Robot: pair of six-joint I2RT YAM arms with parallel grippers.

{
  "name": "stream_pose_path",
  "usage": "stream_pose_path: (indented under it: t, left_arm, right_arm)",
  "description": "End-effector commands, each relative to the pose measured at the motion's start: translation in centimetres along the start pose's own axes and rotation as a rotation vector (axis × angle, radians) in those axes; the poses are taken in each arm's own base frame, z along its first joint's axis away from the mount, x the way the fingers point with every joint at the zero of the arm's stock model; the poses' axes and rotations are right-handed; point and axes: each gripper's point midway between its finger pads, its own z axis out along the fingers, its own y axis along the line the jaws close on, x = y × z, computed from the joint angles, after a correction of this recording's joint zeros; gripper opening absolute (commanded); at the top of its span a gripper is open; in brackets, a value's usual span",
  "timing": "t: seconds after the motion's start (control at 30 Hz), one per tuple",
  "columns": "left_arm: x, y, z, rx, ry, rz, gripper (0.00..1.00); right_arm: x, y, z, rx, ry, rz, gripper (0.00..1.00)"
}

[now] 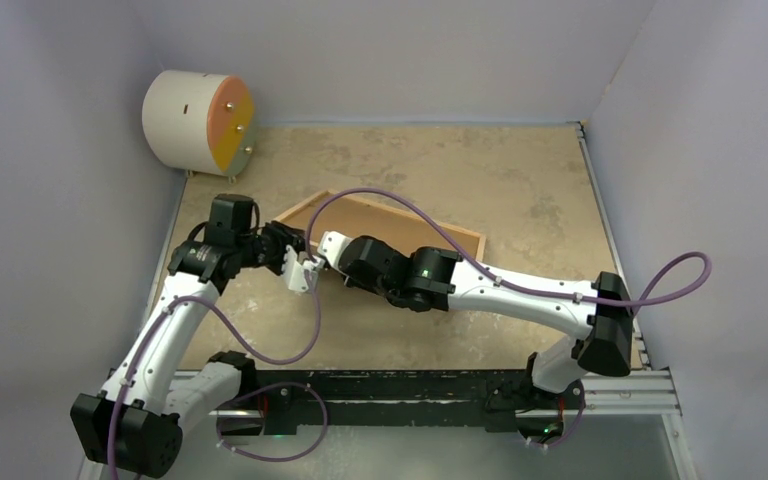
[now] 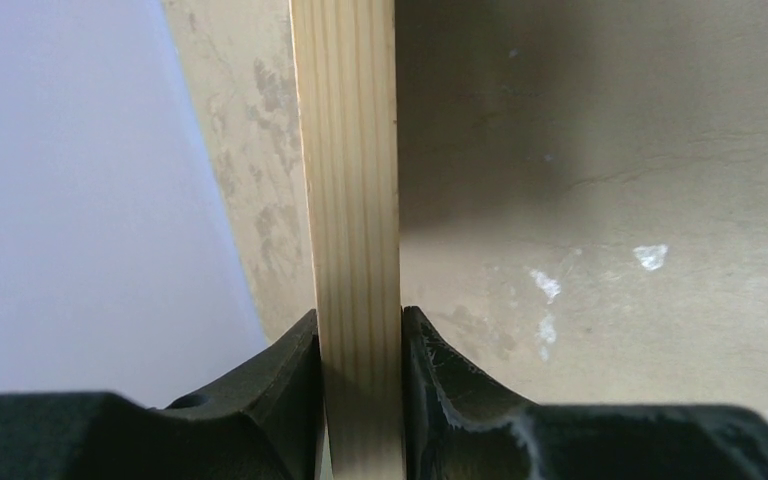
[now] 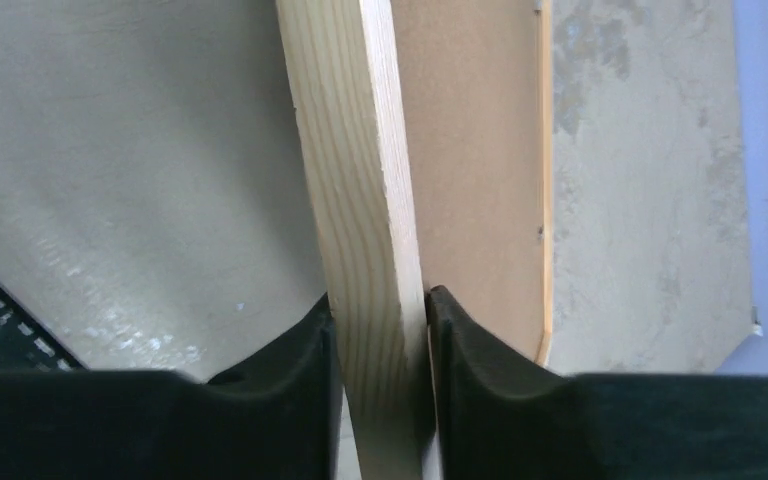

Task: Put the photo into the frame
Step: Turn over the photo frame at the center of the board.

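Note:
The light-wood frame (image 1: 465, 233) sits tilted in the middle of the table with a brown fibreboard backing sheet (image 1: 380, 222) inside it. My left gripper (image 1: 303, 270) and right gripper (image 1: 328, 248) meet at its near-left end. In the left wrist view the left gripper (image 2: 360, 335) is shut on the frame's wooden edge (image 2: 350, 180). In the right wrist view the right gripper (image 3: 380, 315) is shut on the frame's edge (image 3: 355, 170), with the backing sheet (image 3: 470, 150) beside it. The photo is out of view.
A white cylinder with an orange face (image 1: 198, 122) stands at the back left corner. Pale lavender walls close in the table on three sides. A metal rail (image 1: 600, 200) runs along the right edge. Purple cables (image 1: 400, 203) arc over the frame.

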Motion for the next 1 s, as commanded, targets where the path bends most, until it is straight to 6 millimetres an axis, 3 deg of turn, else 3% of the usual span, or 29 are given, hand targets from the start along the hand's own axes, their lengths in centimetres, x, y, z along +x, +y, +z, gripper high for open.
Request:
stream_pose_path:
  t: [0.0, 0.07, 0.1, 0.17, 0.4, 0.57, 0.73, 0.97]
  left_arm:
    - [-1.8, 3.5, -1.4, -0.102, -0.051, -0.016, 0.28]
    - [-2.1, 4.4, -1.8, -0.135, -0.058, -0.029, 0.49]
    - [-2.3, 5.1, -2.2, -0.157, -0.063, -0.034, 0.66]
    - [-3.0, 7.0, -3.4, -0.231, -0.068, -0.041, 0.82]
    - [-4.3, 11.7, -7.5, -0.409, -0.060, -0.149, 0.89]
    - [-3.4, 13.4, -8.2, -0.398, -0.058, -0.354, 0.92]
    - [-1.3, 12.8, -7.9, -0.244, -0.074, -0.600, 0.94]
    - [3.2, 10.5, -5.8, -0.132, -0.001, -0.865, 0.95]
  right_arm:
    - [-1.6, -1.7, -1.1, 0.096, -0.048, -0.053, 0.21]
    - [-2.2, -2.2, -1.4, 0.111, -0.072, -0.031, 0.15]
    - [-2.7, -2.1, -1.7, 0.100, -0.087, -0.024, 0.14]
    - [-3.5, -2.3, -2.1, 0.089, -0.106, -0.006, 0.12]
    - [-7.6, -4.8, -2.6, 0.052, -0.169, 0.154, 0.12]
    - [-9.6, -9.1, -1.4, -0.025, -0.172, 0.361, 0.12]
    - [-7.5, -14.7, 1.3, -0.078, -0.125, 0.633, 0.10]
    - [-1.1, -19.0, 4.3, -0.174, -0.093, 0.968, 0.07]
